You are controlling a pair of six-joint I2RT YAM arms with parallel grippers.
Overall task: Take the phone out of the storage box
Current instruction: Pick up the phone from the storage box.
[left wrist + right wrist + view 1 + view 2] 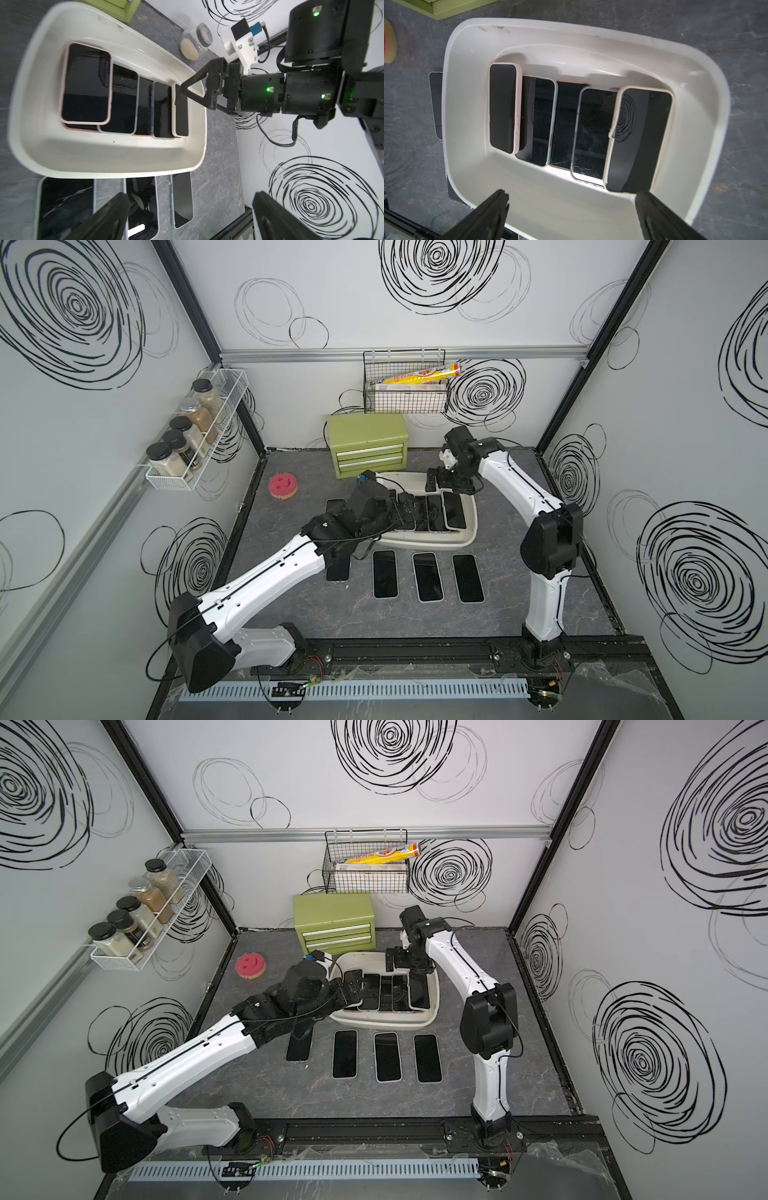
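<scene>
Box: the shallow white plastic storage box (419, 542), round-cornered with a flared rim, sits mid-table in front of the green two-drawer metal chest (365, 435).
Contents: several phones lie inside, screens up, overlapping like roof tiles. The pink-cased phone (503, 108) is at one end. The cream-cased phone (639, 139) is at the other, leaning over its clear-edged neighbour (593, 133).
Already out: a row of four dark phones (428, 576) lies on the grey marbled table (490, 614) just in front of the box.
Right gripper: the right gripper (573, 194) hangs over the far right part of the box, jaws spread wide and empty.
Left gripper: the left gripper (191, 196) hovers over the box's left end, likewise spread and carrying nothing.
Phone versus tool: the cream-cased phone's end lies just beside one of the right gripper's fingers (660, 218), not between the jaws. Whether the tip touches it cannot be told.
Handling: the phones are likely stiff, flat and fairly dense. The glass faces are probably slick and breakable, while the soft cases should give the pads some bite.
Where to hold: probably across the two long case edges of a top-lying phone, near its raised end, where the tilt seems to leave room underneath.
Risk: a pinch on glass alone could slip, and dragging one phone may shift those beneath it.
</scene>
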